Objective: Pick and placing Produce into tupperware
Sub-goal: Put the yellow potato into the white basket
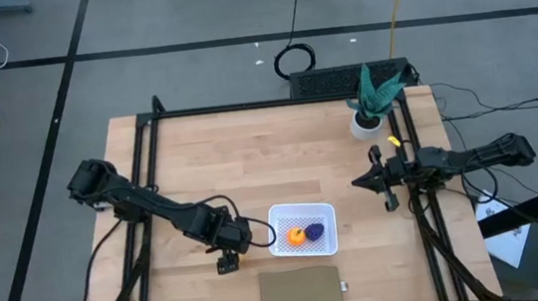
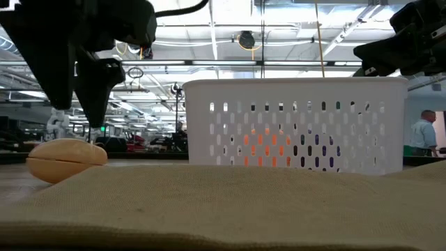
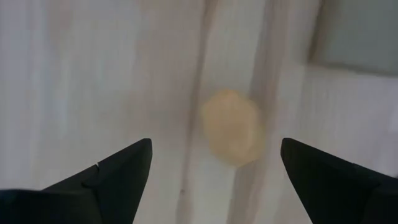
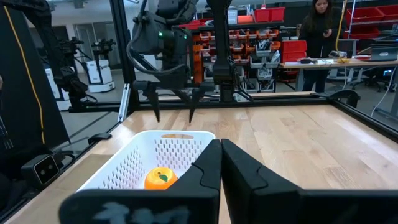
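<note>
A tan-brown oval piece (image 2: 66, 160) (image 3: 231, 127) lies on its side on the wooden table, just left of the white tupperware (image 1: 301, 208) (image 2: 293, 90). Inside the tupperware lie a round orange piece (image 1: 296, 235) (image 4: 159, 178) and a dark purple lumpy piece (image 1: 316, 231). My left gripper (image 1: 227, 260) (image 3: 214, 143) hangs open a little above the tan piece, pointing down, one finger on each side of it and clear of it. In the high view the gripper hides the tan piece. My right gripper (image 1: 377, 179) (image 4: 221, 162) waits shut at the table's right edge, level, holding nothing.
A flat brown cardboard-coloured rectangle (image 1: 302, 289) lies at the near edge, in front of the tupperware. A green potted plant (image 1: 372, 100) stands at the far right corner. A black frame (image 1: 142, 184) runs along the table's sides. Bare wood lies between the far edge and the tupperware.
</note>
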{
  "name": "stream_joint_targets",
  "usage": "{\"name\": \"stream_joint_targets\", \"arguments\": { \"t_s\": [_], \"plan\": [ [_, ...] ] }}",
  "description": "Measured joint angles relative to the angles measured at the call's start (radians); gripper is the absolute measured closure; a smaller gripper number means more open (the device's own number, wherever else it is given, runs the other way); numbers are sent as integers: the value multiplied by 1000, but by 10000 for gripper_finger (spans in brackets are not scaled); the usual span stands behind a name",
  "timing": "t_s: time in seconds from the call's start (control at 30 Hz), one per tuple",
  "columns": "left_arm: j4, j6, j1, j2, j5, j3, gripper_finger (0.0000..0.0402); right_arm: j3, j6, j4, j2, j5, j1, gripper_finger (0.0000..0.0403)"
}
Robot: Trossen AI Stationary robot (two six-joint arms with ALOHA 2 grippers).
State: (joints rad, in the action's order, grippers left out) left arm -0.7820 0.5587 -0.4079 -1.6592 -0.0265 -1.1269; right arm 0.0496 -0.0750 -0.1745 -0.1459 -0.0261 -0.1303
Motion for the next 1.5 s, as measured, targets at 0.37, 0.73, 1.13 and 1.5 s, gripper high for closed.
{"name": "stream_joint_targets", "arguments": {
  "t_s": [0.37,0.73,1.13,1.5],
  "plan": [
    [90,66,-27,0,-7,43,41,0,0,0,0,0,0,403],
    [100,94,-36,0,53,43,41,0,0,0,0,0,0,403],
    [107,104,-62,-88,35,43,41,0,0,0,0,0,0,403],
    [148,77,-66,-177,36,40,41,0,0,1,-1,0,0,403]
  ]
}}
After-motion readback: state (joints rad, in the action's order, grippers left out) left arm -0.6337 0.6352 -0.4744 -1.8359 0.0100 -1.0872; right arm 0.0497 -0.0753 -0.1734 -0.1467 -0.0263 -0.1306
